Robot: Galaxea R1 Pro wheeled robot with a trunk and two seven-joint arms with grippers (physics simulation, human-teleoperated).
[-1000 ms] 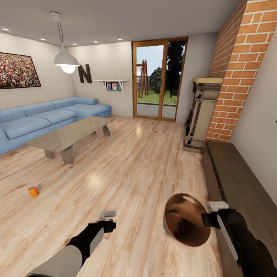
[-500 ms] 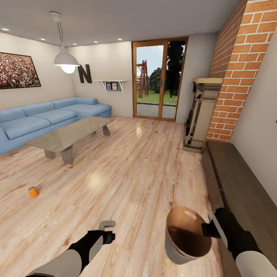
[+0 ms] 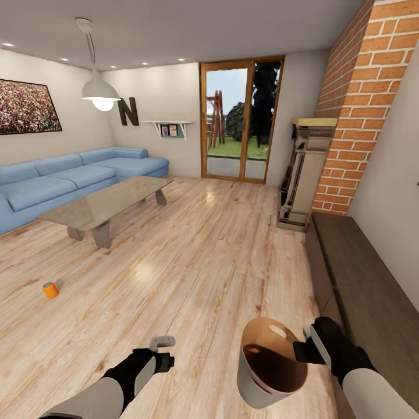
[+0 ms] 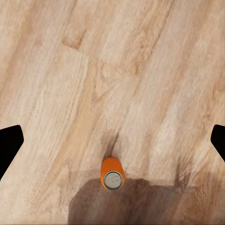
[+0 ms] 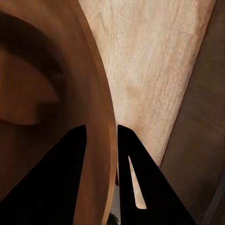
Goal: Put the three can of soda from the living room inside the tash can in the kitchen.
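One orange can of soda stands on the wood floor at the left, in front of the low table. In the left wrist view an orange can of soda stands upright on the floor, beyond my left gripper, which is open with its fingertips far apart. In the head view my left gripper hovers low over the floor. My right gripper is shut on the rim of the tash can, held tilted with its brown inside and handle slot showing. The rim sits between the fingers.
A light-blue corner sofa and a glass-topped low table stand at the left. A long dark low cabinet runs along the right wall below a brick column. A glass door is straight ahead.
My right arm has brought the tash can down and nearer to me, turning it from mouth-facing-me to more upright. My left gripper has sunk a little. The camera has not moved.
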